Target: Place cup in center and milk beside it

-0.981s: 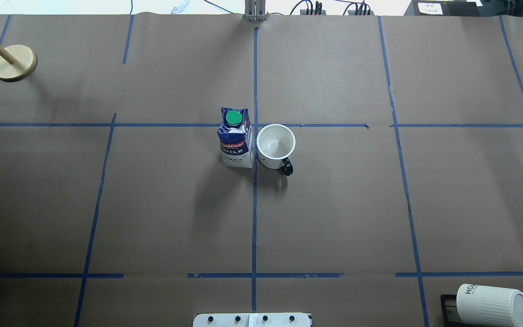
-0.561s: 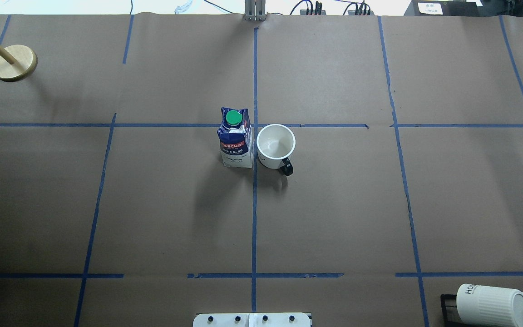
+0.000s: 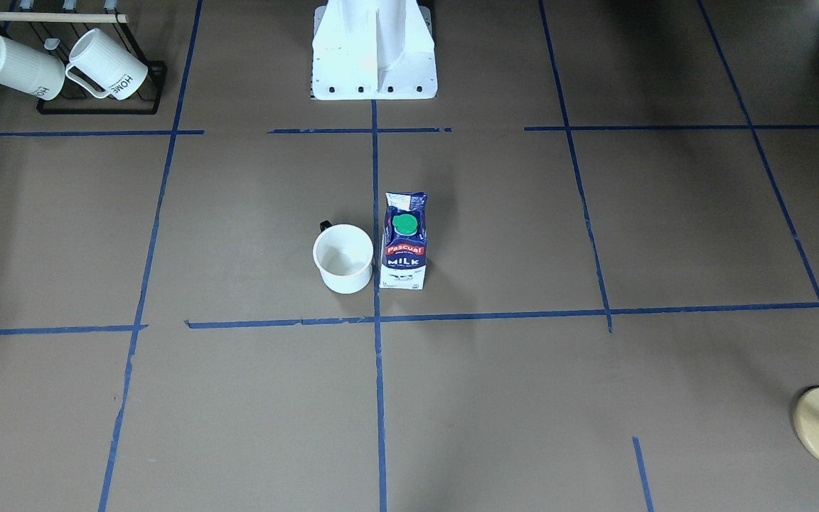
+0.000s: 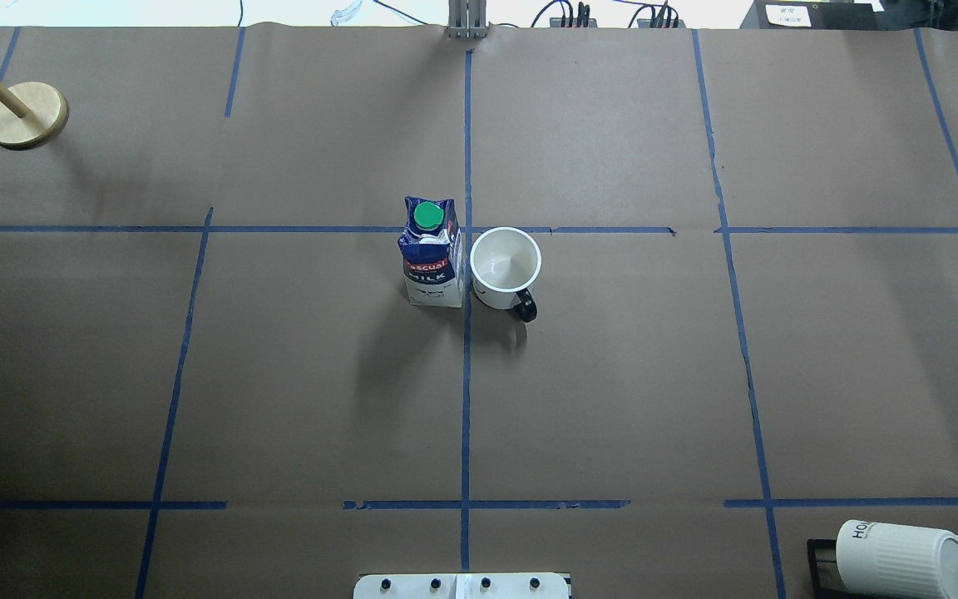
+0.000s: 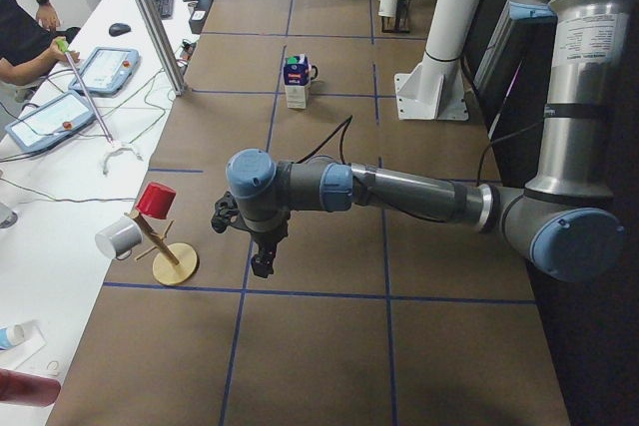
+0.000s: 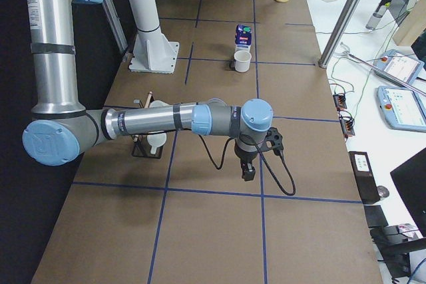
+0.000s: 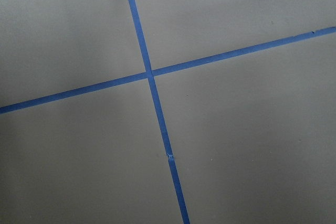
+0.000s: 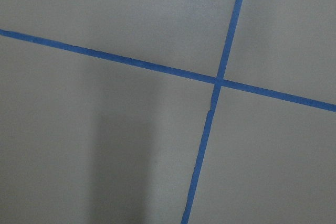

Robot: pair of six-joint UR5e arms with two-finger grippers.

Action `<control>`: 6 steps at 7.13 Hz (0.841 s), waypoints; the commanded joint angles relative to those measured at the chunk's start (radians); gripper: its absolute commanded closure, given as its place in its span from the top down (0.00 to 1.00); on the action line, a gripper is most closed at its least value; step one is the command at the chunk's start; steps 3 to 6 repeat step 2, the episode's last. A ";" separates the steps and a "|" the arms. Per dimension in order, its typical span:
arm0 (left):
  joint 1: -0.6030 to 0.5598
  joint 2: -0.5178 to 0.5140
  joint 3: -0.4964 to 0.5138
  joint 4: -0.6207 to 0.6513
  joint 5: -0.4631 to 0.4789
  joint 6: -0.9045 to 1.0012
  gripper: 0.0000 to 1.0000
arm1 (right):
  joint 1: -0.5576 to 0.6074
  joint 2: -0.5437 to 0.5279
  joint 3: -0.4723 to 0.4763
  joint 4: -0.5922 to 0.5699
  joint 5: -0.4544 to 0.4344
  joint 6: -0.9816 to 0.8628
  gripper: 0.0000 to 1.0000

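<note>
The white cup [image 4: 506,259] stands upright just right of the middle tape line, its dark handle toward the robot. The milk [image 4: 432,254] stands upright right beside it, on the line's other side. Both sit just on the robot's side of the center crossing [image 4: 467,230]. They also show in the front view: cup [image 3: 343,257], milk [image 3: 404,245]. My left gripper [image 5: 262,264] hangs over the table's left end, far from both. My right gripper [image 6: 247,174] hangs over the right end. Both are open. Both wrist views show only tape crossings.
A wooden peg stand [image 4: 26,115] sits at the far left corner; in the left view it carries a red cup [image 5: 157,200]. A black rack with ribbed white "HOME" mugs [image 3: 97,78] stands near the robot's right. The white robot base [image 3: 374,57] is at the near edge.
</note>
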 commanded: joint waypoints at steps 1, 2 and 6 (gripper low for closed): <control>0.000 -0.002 -0.003 -0.001 0.001 0.000 1.00 | 0.000 0.002 0.006 0.000 0.004 0.002 1.00; 0.000 0.000 -0.004 -0.001 0.000 0.000 1.00 | 0.000 0.002 0.006 0.000 0.000 0.002 1.00; 0.000 0.000 -0.004 -0.001 0.000 0.000 1.00 | 0.000 0.002 0.006 0.000 0.000 0.002 1.00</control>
